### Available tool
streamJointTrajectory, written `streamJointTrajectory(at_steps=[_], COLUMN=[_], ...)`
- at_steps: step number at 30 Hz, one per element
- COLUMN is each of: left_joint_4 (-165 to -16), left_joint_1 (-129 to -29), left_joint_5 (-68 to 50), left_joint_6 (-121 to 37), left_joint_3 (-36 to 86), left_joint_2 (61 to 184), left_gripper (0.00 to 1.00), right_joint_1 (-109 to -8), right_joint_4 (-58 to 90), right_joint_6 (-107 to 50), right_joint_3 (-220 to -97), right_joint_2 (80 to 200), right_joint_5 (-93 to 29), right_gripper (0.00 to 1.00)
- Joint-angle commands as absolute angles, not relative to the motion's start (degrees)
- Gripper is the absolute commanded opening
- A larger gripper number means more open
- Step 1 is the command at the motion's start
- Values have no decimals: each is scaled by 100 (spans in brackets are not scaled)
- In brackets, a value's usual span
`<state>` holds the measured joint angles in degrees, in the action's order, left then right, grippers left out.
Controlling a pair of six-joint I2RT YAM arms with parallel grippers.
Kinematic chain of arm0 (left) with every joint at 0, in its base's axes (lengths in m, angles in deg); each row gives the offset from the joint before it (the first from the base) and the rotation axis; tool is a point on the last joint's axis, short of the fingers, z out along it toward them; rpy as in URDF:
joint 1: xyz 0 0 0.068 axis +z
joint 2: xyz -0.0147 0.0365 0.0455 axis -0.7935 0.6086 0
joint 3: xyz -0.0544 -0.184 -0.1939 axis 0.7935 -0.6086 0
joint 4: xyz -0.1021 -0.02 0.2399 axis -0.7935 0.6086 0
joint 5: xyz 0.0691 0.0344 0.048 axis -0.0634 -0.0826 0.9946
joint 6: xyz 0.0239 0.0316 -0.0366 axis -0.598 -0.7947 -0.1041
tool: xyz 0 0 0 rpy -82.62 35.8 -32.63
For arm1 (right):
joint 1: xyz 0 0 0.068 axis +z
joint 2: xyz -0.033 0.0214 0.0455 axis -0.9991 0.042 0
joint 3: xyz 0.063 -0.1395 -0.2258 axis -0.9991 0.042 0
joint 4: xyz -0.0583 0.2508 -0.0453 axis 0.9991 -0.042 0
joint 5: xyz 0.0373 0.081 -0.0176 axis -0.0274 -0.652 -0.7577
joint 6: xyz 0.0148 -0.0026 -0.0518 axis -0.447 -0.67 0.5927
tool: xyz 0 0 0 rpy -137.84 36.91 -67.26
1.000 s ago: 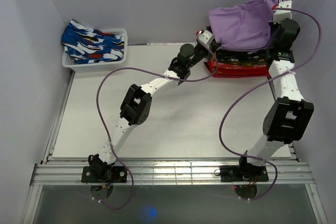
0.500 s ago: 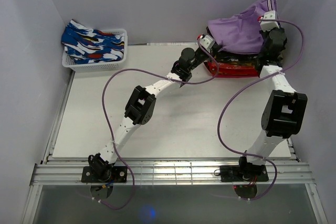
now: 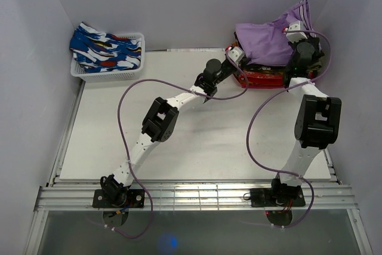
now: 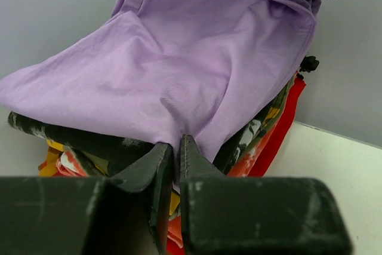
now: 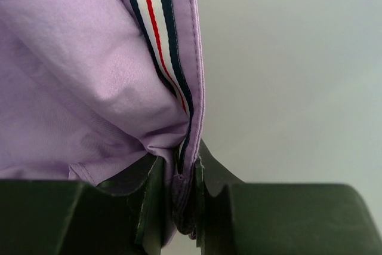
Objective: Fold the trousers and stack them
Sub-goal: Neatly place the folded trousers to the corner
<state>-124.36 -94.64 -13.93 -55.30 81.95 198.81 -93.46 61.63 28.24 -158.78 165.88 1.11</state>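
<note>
The purple trousers (image 3: 268, 40) hang over a stack of folded clothes (image 3: 268, 77) at the table's back right. My left gripper (image 3: 236, 52) is shut on the purple trousers' left edge (image 4: 179, 88). My right gripper (image 3: 295, 28) is shut on their striped waistband (image 5: 179, 117) at the right. In the left wrist view the cloth drapes over dark, orange and red folded garments (image 4: 262, 135). Both grippers hold the trousers just above the stack.
A white basket (image 3: 107, 67) with blue patterned garments (image 3: 106, 47) stands at the back left. The enclosure's walls lie close behind and to the right of the stack. Purple cables (image 3: 179, 85) loop over the table.
Both grippers have moved down and towards each other with the purple trousers. The cloth has sunk from a raised spread onto the stack. The right arm has folded inwards.
</note>
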Motion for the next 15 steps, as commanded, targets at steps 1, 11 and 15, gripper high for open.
streamJointTrajectory(at_steps=[1, 11, 15], left_joint_4=[-12520, -12415, -12397], left_joint_1=[-9347, -9303, -9268], left_joint_5=[-1318, -1230, -1300], left_joint_6=[-5725, -5901, -5875], left_joint_3=[8009, 7869, 7606], left_joint_2=[19465, 19342, 19053], left_gripper=[21, 49, 66], right_joint_1=[-9445, -9533, -9603], right_joint_4=[7085, 6874, 6655], right_joint_6=[3076, 3032, 2945], right_joint_3=[-16272, -16950, -17055], right_joint_2=[16805, 17465, 17457], right_joint_5=[549, 646, 673], right_gripper=[8, 36, 76])
